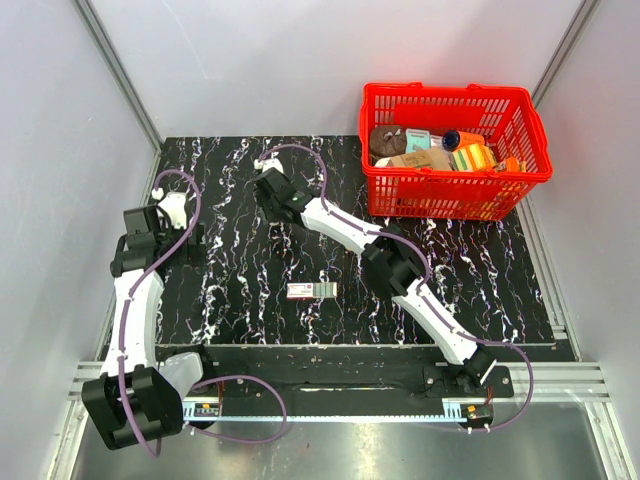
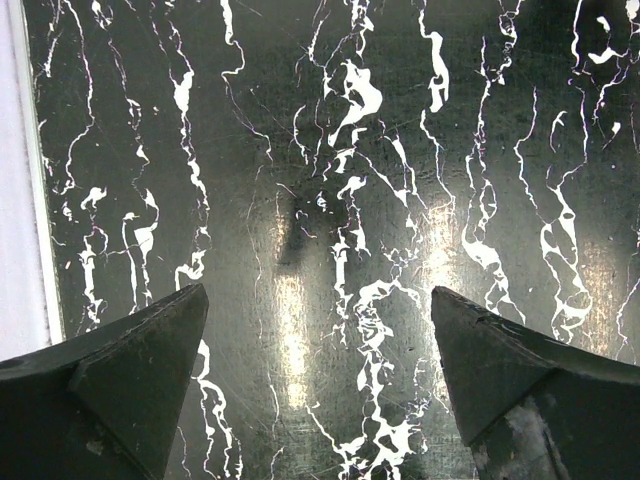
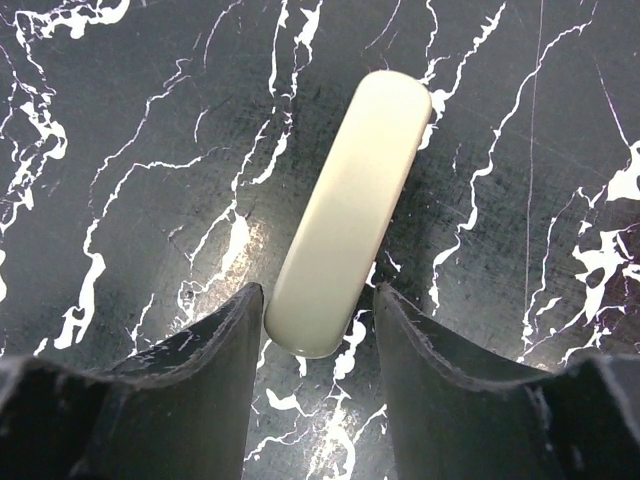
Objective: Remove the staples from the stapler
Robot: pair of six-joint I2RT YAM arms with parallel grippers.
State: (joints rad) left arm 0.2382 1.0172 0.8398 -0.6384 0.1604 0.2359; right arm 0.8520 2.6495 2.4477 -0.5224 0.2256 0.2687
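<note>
A cream-coloured stapler lies closed on the black marbled table, tilted to the right in the right wrist view. Its near end sits between the fingers of my right gripper, whose jaws are part open around it. From above, only a bit of the stapler shows at the back of the table, under the right gripper. My left gripper hangs wide open over bare table at the left, nothing between its fingers. No staples show on the stapler itself.
A small flat red-and-white pack lies mid-table in front of the arms. A red basket full of assorted items stands at the back right. White walls close in the table's left and right sides.
</note>
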